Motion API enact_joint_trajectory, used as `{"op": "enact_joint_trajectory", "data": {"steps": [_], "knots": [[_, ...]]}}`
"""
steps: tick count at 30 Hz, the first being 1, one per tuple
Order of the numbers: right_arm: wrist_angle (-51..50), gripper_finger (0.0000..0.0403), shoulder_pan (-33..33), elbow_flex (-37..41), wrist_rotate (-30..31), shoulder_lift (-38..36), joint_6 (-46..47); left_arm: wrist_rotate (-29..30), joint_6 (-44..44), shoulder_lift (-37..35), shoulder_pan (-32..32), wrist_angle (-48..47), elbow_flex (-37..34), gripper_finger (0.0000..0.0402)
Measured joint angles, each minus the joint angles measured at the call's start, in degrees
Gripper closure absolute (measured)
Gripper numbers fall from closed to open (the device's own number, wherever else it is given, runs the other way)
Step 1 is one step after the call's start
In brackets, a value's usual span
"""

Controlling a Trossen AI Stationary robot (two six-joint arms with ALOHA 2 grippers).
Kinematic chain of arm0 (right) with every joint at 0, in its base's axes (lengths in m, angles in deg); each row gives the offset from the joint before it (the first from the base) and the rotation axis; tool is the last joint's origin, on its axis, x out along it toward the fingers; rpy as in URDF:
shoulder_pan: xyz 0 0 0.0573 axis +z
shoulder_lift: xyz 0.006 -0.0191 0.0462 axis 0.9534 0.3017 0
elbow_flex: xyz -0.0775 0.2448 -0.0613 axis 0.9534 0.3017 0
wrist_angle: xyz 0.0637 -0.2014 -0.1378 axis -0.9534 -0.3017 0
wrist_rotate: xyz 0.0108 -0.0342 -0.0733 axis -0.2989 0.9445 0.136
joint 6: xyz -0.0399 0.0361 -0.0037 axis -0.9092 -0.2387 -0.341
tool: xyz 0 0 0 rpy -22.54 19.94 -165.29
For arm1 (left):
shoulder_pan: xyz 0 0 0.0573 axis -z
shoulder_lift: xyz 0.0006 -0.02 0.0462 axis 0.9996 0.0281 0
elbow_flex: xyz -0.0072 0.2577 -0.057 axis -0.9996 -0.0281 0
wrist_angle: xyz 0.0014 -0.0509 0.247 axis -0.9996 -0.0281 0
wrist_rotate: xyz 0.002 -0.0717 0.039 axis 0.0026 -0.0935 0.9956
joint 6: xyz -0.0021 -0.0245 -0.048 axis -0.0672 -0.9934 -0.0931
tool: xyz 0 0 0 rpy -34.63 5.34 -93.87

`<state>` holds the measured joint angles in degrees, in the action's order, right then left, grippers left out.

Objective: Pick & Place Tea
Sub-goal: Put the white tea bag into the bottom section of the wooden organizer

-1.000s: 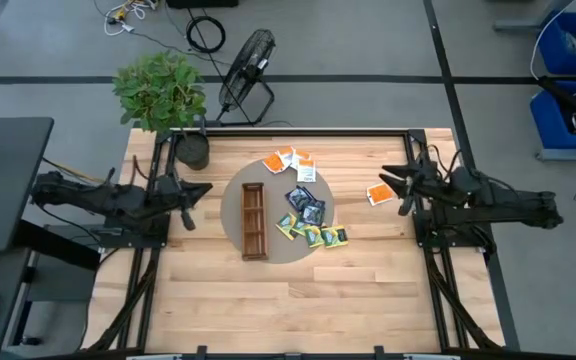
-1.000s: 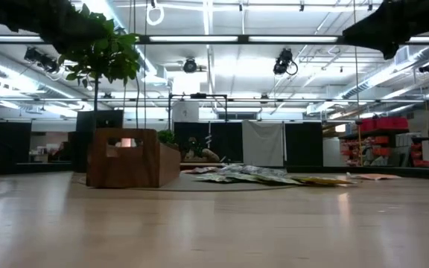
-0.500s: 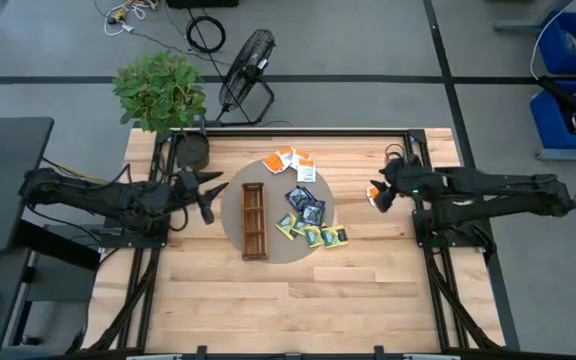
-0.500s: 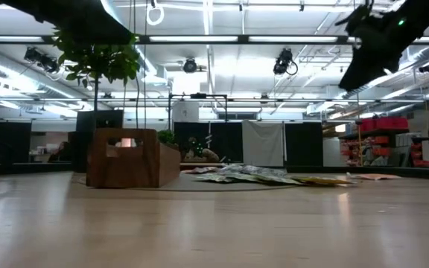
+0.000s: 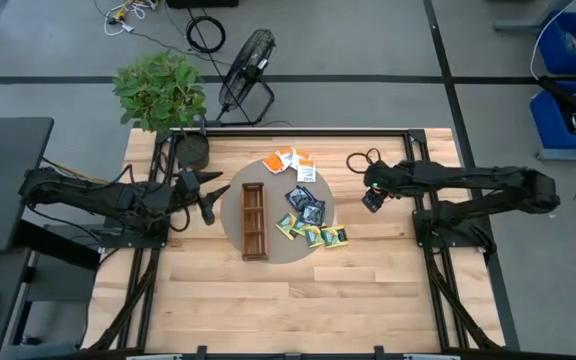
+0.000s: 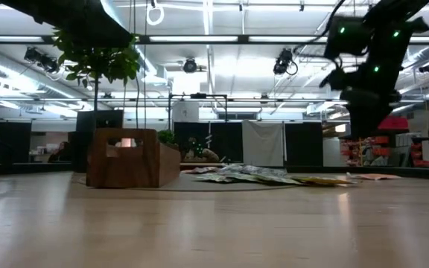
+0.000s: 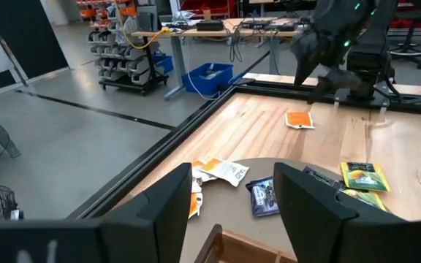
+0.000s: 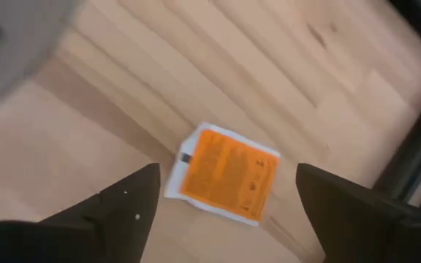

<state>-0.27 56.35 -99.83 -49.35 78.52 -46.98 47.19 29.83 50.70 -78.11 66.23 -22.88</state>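
Observation:
The tea lies as small flat sachets on a round grey mat [image 5: 276,195]: orange-and-white ones [image 5: 290,160] at the far side, dark blue ones [image 5: 306,203] in the middle and yellow-green ones [image 5: 313,235] nearer. One orange sachet [image 8: 225,175] lies flat on the bare wood, right of the mat. My right gripper [image 8: 229,172] hangs open above it, pointing steeply down, a finger on either side and clear of it. In the high view this gripper [image 5: 370,195] hides the sachet. My left gripper [image 5: 214,198] waits open and about level at the mat's left edge.
A long brown wooden tray [image 5: 254,220] stands on the mat's left part, close to my left gripper. A potted plant [image 5: 163,95] stands at the table's far left corner, with a fan [image 5: 246,70] on the floor beyond. Bare wood fills the near half of the table.
My right gripper has swung toward the table's left and down, tipping from about level to steeply downward, and now stands over the lone orange sachet. My left gripper has moved a little toward the mat and then kept still. The sachets have not moved.

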Motion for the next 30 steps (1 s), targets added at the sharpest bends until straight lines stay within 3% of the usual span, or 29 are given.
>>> {"op": "enact_joint_trajectory", "data": {"steps": [16,23,30], "knots": [[6.4,0.0085,-3.2,0.0,-2.4,16.7,-0.4,-0.1,-1.2,0.0,0.0,-0.2,0.0,0.0202],[7.1,0.0085,-3.2,0.1,-6.9,19.1,-2.1,-0.1,-2.6,0.0,0.2,-1.7,0.0,0.0202],[5.2,0.0085,-3.2,0.8,-7.7,18.4,-2.3,-0.1,-2.6,0.0,0.2,-2.7,0.0,0.0202]]}}
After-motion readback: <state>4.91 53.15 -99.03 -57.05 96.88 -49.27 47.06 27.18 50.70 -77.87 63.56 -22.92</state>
